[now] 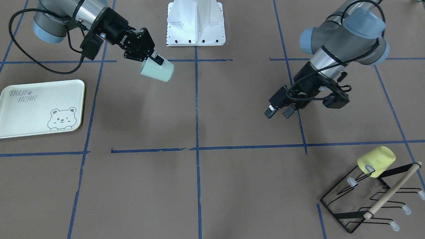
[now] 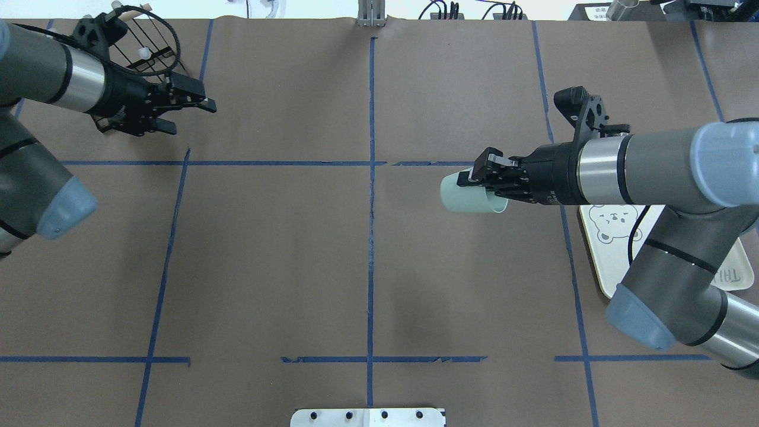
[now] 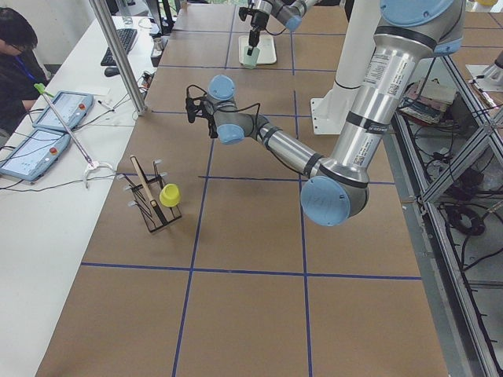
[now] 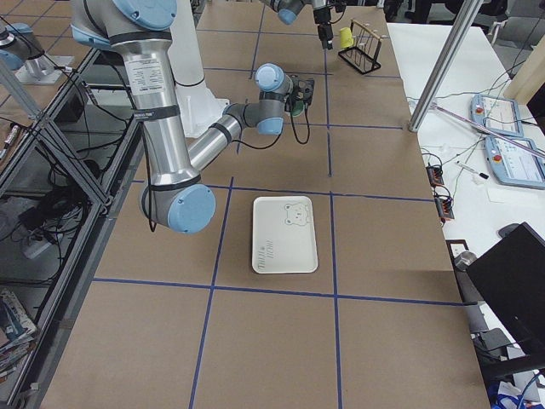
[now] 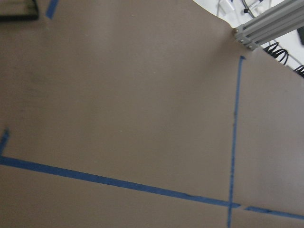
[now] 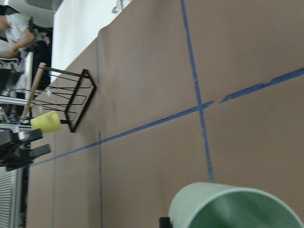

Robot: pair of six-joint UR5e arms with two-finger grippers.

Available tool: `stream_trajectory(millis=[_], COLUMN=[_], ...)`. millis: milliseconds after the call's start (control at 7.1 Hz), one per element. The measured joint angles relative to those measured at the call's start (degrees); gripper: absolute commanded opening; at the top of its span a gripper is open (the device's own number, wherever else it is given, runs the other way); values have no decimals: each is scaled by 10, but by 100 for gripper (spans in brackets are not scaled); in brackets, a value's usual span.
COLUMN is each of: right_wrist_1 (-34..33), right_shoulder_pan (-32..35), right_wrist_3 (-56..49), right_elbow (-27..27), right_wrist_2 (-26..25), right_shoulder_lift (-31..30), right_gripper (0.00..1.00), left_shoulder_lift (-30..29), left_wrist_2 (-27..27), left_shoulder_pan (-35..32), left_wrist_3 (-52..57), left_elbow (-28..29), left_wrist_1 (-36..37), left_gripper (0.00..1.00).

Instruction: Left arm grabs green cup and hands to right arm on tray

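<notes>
Could slip or swing loose: only a rim pinch by the right jaws on the cup, hanging well above the tabletop, at 3 o'clock from centre in the overhead view. Could also roll off the tray, down at 4 o'clock beneath the right arm, if let go sideways. Lying about level, long axis 9-to-3, base toward 9, mouth toward the wrist. Left jaws apart, empty.

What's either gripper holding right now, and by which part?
The right gripper holds the green cup by its rim. The left gripper is open and empty.
</notes>
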Motion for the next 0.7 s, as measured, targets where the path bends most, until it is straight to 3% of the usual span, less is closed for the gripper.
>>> stream_trajectory(millis=[423, 705], right_wrist_1=[-284, -357], right_shoulder_pan=[53, 86], right_wrist_3=[-241, -368], right_elbow=[41, 59], right_wrist_2=[22, 26], right_shoulder_lift=[-4, -40], right_gripper=[0, 0], left_shoulder_lift=[97, 117], left_wrist_2=[-34, -34], left_shoulder_pan=[-74, -147], left_wrist_3=[326, 564], left_elbow=[-2, -6], left_wrist_1=[132, 296], left_gripper=[100, 100])
